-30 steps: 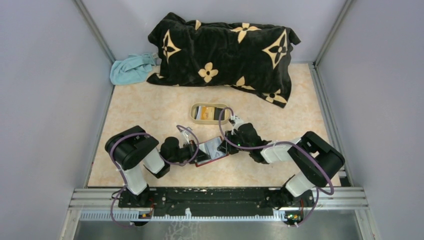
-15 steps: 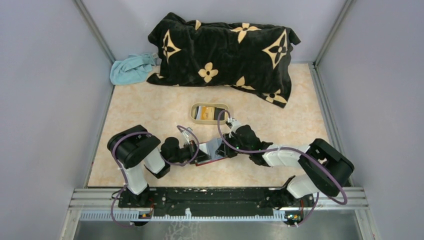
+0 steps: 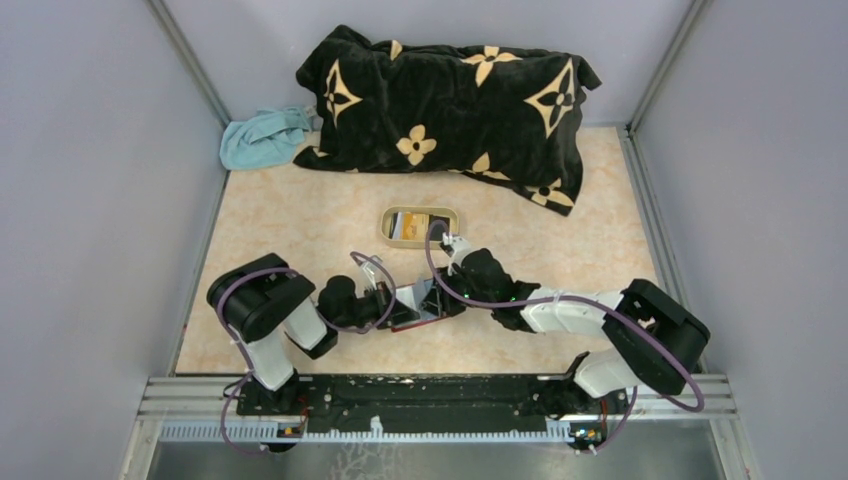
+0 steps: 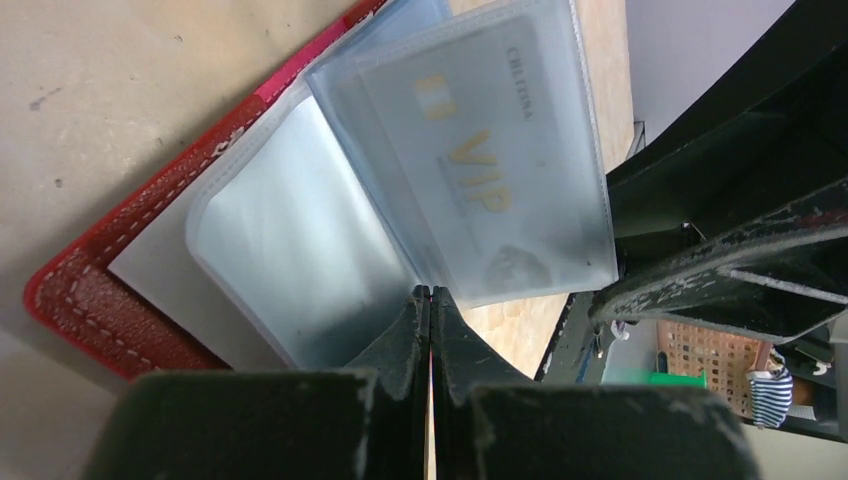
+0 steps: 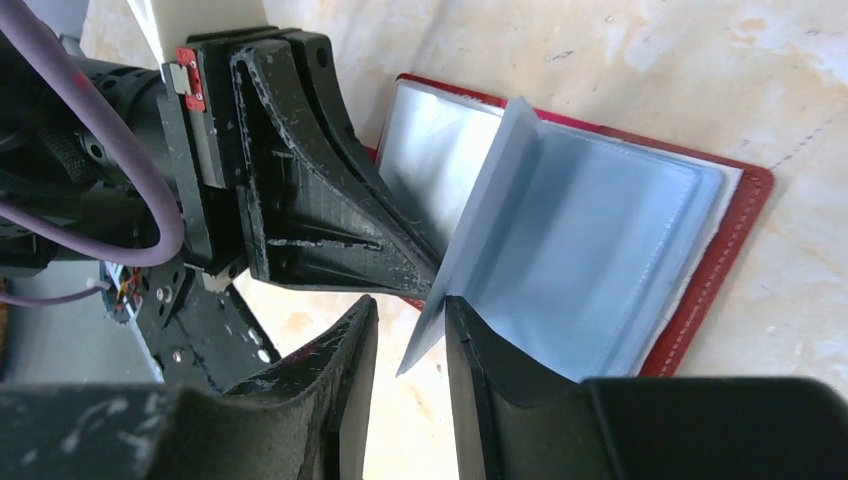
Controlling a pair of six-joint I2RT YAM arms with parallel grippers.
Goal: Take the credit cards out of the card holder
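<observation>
Red card holder (image 5: pixel 590 250) open, left hand (image 4: pixel 431 296) closed, right hand (image 5: pixel 410 306) parted

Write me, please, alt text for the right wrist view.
A red wallet lies open on a marbled table, one clear sleeve standing between the fingers of the open right gripper. The shut left gripper touches that sleeve's base.

One credit card (image 4: pixel 470 165) in the card holder (image 4: pixel 85 300) carries gold letters "VIP" — the small word above them is too blurred to read.
</observation>
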